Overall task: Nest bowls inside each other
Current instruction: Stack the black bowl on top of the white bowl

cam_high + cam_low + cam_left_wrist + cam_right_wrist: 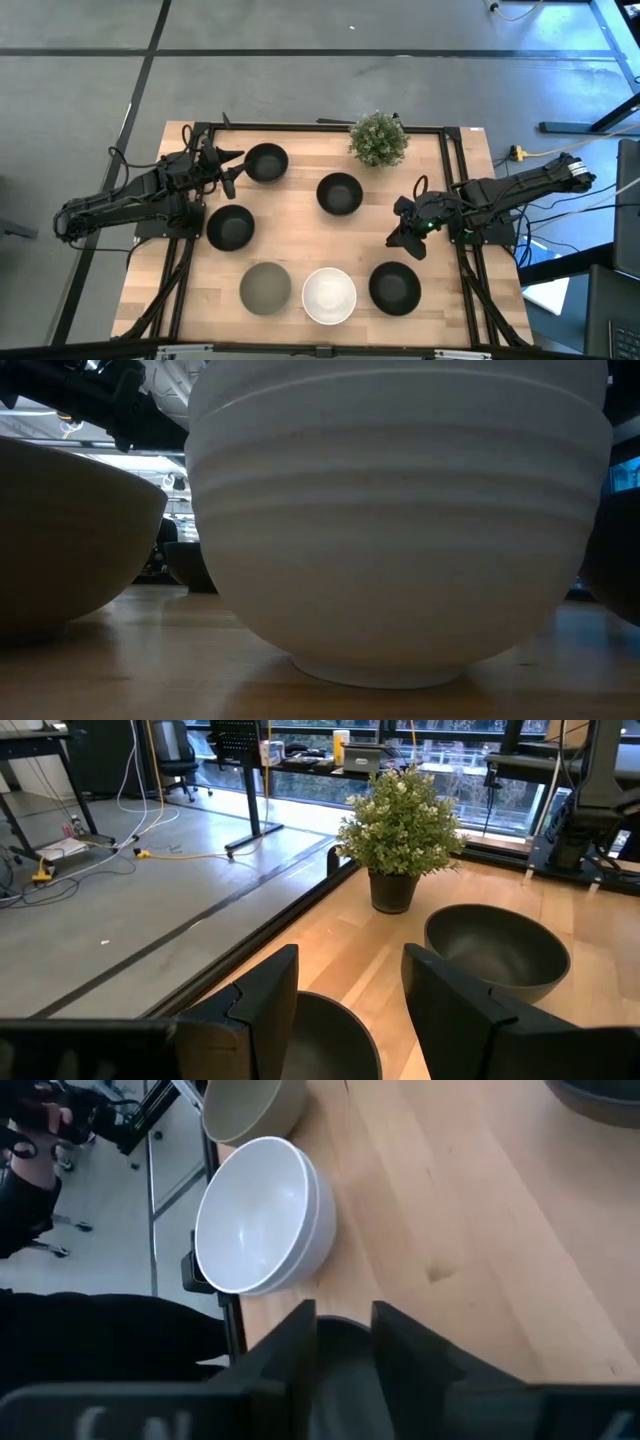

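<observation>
Right gripper (404, 241) fingers: standing slightly apart, holding nothing, hanging above the black bowl (394, 288) at the near right.
Left gripper (233, 166) fingers: partly open beside the far-left bowl (266, 162).
Bowls: sitting singly across the table (300, 240), none nested; white bowl (329, 296) near front.
Handling: probably rigid, smooth, breakable; pinching a rim suits best.
Room: grey floor, potted plant (379, 138).

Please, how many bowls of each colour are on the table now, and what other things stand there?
Black bowls: 4
White bowl: 1
Grey-olive bowl: 1
Potted plant: 1
Total: 7 things, 6 of them bowls
</observation>
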